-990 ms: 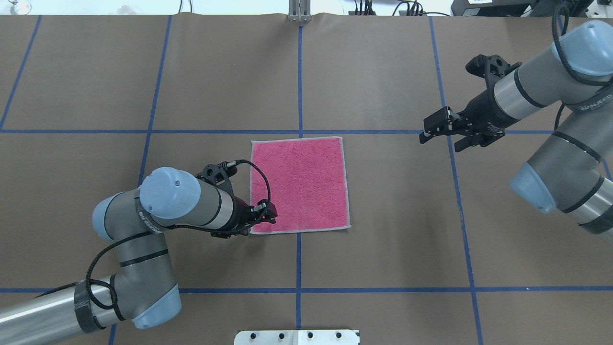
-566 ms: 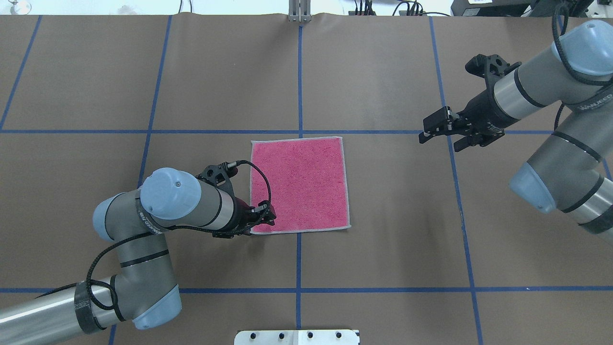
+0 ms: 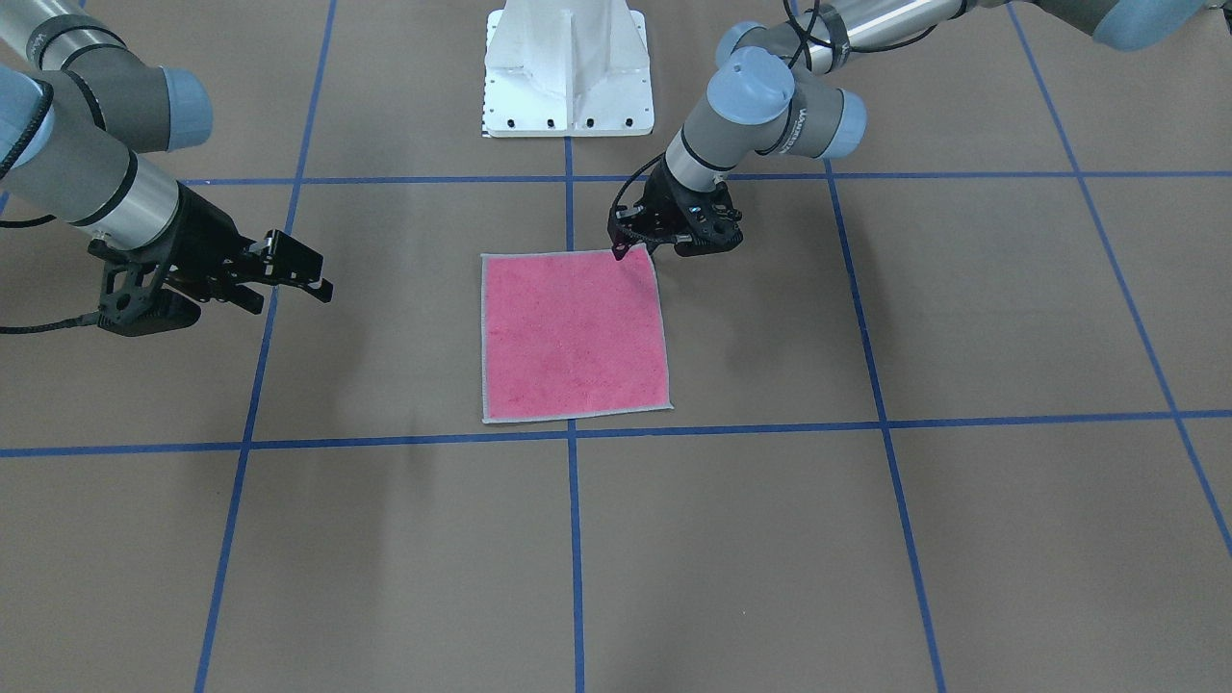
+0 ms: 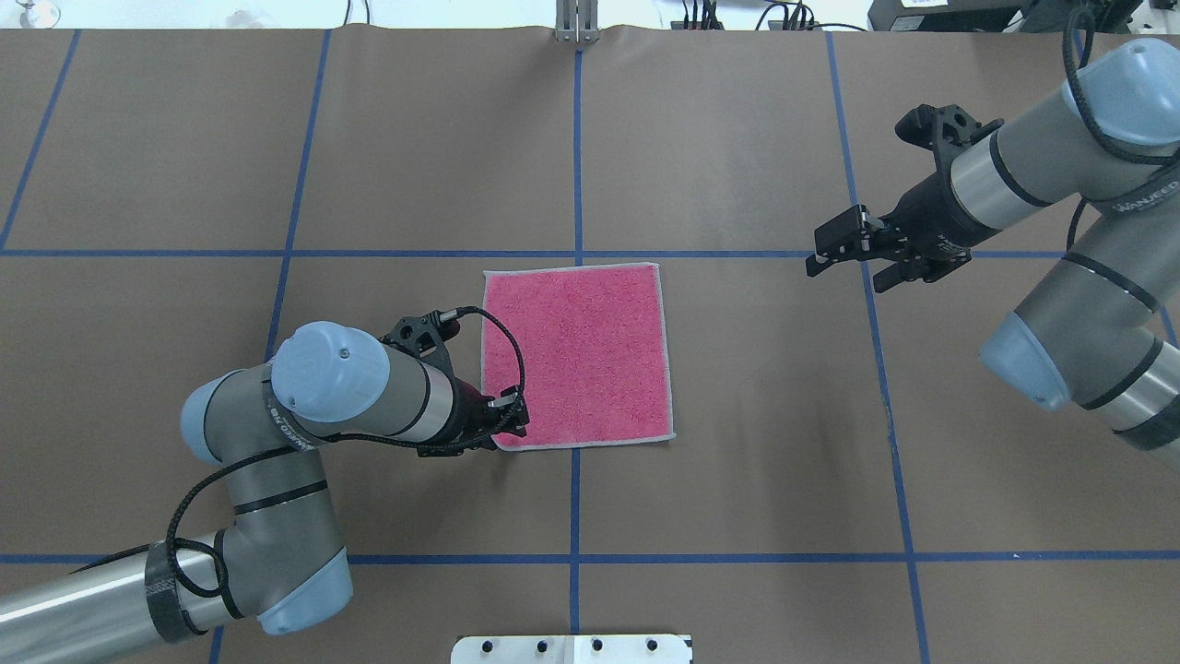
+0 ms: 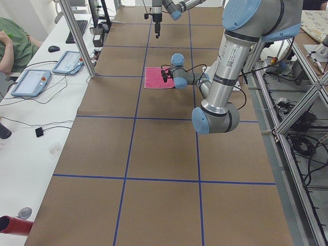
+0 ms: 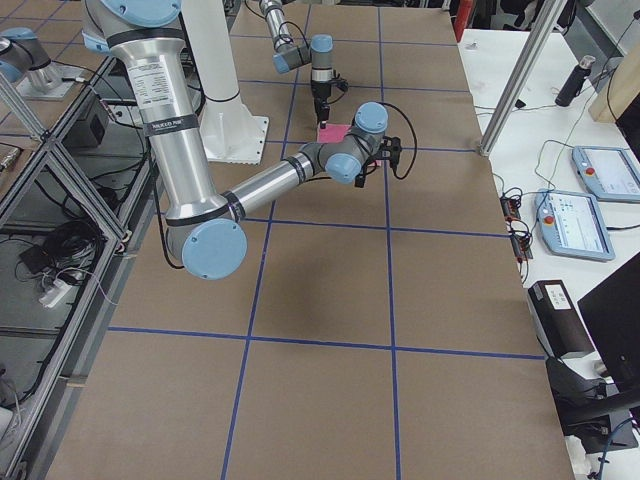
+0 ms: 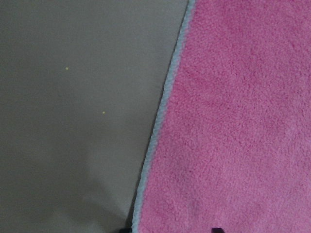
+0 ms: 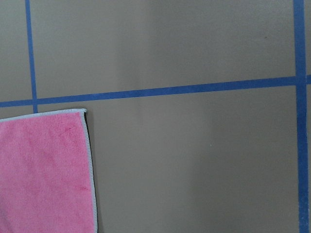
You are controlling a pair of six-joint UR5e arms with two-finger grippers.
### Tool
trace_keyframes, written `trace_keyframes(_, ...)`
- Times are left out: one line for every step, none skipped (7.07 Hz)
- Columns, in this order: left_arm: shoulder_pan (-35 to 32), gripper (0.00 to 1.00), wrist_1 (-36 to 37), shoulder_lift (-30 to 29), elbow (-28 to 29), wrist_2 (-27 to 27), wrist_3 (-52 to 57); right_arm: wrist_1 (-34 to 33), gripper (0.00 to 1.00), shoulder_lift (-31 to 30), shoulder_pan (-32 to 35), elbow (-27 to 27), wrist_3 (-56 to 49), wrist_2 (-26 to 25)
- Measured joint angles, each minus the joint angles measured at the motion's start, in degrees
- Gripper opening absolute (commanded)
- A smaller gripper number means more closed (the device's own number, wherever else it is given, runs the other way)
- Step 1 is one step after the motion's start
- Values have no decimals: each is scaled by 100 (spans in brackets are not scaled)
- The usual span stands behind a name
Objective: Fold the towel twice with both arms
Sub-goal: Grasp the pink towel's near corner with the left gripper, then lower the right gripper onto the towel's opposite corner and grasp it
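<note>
The towel (image 4: 581, 350) lies flat, pink face up, near the table's middle; it also shows in the front view (image 3: 575, 337). My left gripper (image 4: 512, 422) is low at the towel's near-left corner and is closing on that corner, which is drawn slightly inward. In the front view the left gripper (image 3: 628, 245) is closing on a small raised bit of cloth. The left wrist view shows the towel (image 7: 233, 116) and its grey border close up. My right gripper (image 4: 823, 251) is open and empty, above the table far right of the towel. The right wrist view shows the towel's far-right corner (image 8: 43, 170).
The white bolted pedestal (image 3: 568, 67) stands at the robot's side of the table. Blue tape lines (image 4: 576, 558) cross the brown table cover. In the left side view a side table with tablets (image 5: 31, 82) and a seated person are beyond the table edge.
The left gripper has partly closed at the near-left corner, and that corner has shifted a little inward to the right. The right arm has not moved.
</note>
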Motion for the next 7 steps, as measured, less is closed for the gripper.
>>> trace_keyframes(-2,0,9,-26,-5,4,-112,0,99,3,0,0,5,0)
trace_keyframes(-3,0,23,-70,-3,6,-237,0,99,30,-23,-3,47,1)
trace_keyframes(-3,0,32,-103,6,7,-294,2,99,81,-99,-8,161,-5)
trace_keyframes(-6,0,36,-113,8,7,-311,6,99,134,-192,-12,283,-21)
trace_keyframes(-12,0,37,-116,2,7,-315,8,99,214,-285,-15,390,-46)
trace_keyframes(-21,0,36,-118,-8,7,-317,8,99,327,-432,-21,551,-146)
trace_keyframes(-35,0,33,-118,-22,5,-318,9,99,478,-668,-40,824,-422)
